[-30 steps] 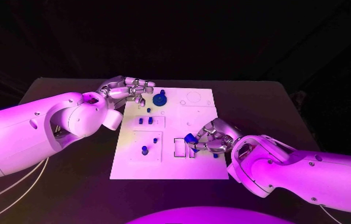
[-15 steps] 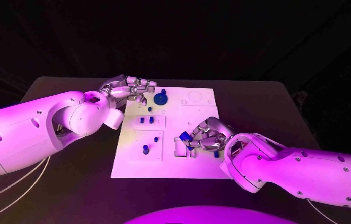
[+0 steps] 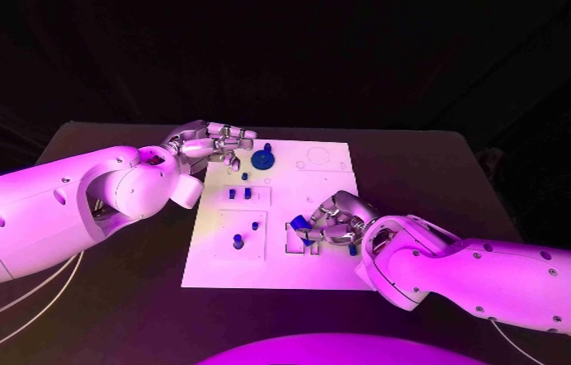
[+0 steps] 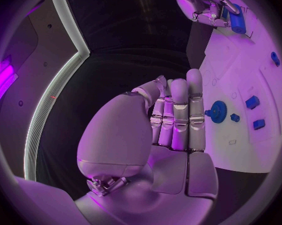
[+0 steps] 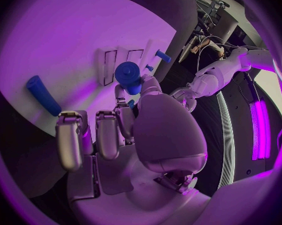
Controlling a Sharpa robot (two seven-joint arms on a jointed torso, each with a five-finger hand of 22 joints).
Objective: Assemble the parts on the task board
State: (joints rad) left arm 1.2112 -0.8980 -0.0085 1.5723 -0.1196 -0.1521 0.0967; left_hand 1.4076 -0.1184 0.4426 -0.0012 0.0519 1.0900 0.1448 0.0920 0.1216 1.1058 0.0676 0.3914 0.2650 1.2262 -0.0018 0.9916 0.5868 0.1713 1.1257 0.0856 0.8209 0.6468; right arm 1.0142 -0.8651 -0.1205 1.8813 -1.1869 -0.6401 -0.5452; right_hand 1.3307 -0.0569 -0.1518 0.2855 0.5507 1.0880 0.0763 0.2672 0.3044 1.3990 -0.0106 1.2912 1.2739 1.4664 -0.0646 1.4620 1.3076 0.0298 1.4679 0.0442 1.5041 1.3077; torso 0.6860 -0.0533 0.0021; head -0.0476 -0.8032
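Black table (image 3: 119, 299) was seen under the task board (image 3: 274, 278); a blue part (image 5: 128, 76) was gripped by the right hand (image 3: 337, 223), while nothing was held in the left hand (image 3: 209, 146), its fingers curled.

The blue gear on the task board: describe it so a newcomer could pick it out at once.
Start at the white task board in the middle of the black table, then go to its far edge, just beside the left hand. The blue gear sits there. It alone is a round toothed disc with a small peg at its far edge; the other blue parts are small blocks or pegs.
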